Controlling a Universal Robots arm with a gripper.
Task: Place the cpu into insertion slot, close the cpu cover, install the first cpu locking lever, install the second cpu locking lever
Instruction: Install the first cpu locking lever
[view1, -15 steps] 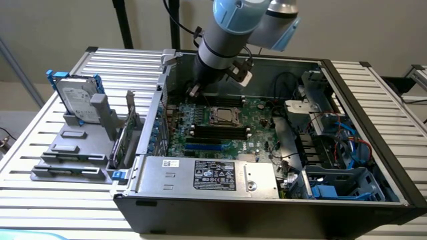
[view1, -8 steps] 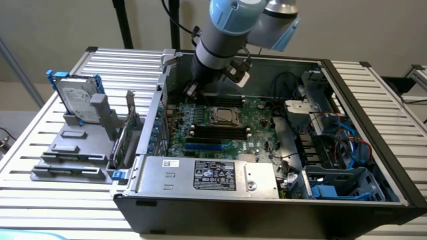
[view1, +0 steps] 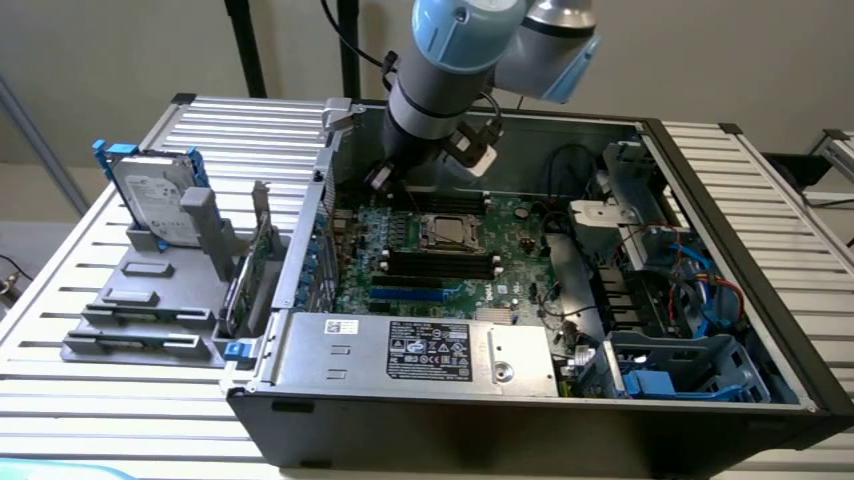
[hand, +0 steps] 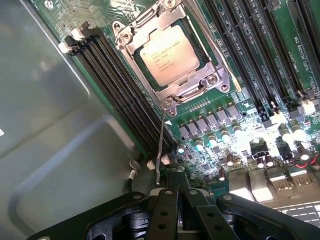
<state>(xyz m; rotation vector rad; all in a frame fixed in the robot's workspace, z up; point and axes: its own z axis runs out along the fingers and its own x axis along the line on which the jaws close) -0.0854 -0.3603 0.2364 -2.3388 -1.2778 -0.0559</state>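
Ahead of black 2-finger gripper (hand: 179, 194), thin steel locking lever (hand: 161, 145) is standing unlatched, long axis pointing straight at gripper, free end lying just short of it. Pale silvery square cpu (hand: 169, 55) is sitting in small dark square insertion slot (hand: 150, 82), silvery metal frame cover (hand: 202, 82) lying closed over it. Fingers (hand: 162, 210) are sitting almost together, gripping nothing.

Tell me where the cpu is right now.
The cpu sits in the insertion slot near the middle of the green board, framed by the cpu cover, with black memory strips on both sides.
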